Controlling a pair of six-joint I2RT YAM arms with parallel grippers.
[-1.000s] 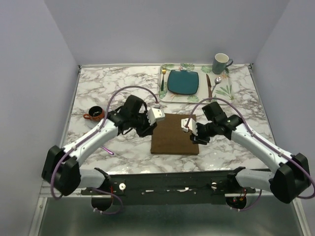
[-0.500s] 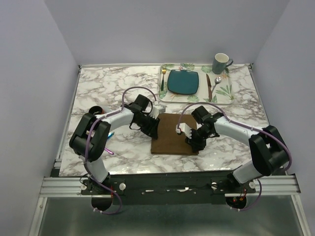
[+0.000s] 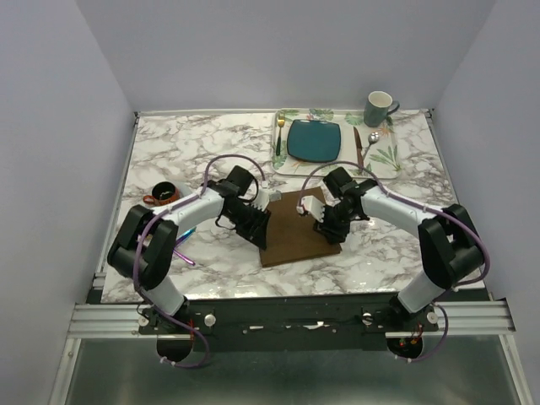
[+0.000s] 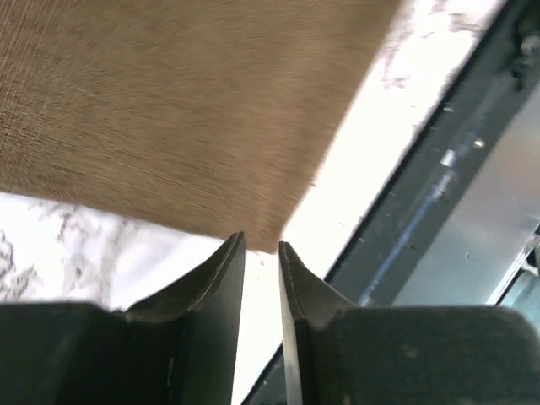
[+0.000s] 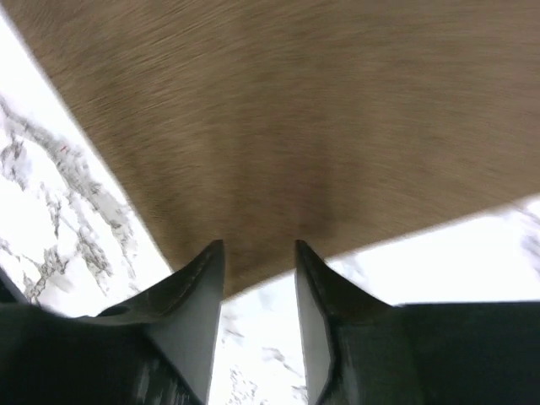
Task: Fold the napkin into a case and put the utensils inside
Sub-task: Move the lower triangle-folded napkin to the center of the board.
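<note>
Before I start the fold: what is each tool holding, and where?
Left tool: seemingly the napkin, by its corner. Right tool: at the napkin's edge, grip unclear.

Your napkin (image 3: 293,233) is a plain dark brown cloth lying flat and unfolded on the table (image 3: 186,156), front and centre. It sits skewed, with one corner pointing toward the far side. Up close in your wrist views it has a fine woven texture and clean straight edges. As for the utensils (image 3: 186,256), you get a fork, a knife and a spoon on the tray at the far side, and a slim pinkish-purple piece on the table well left of the napkin, partly hidden.
</note>
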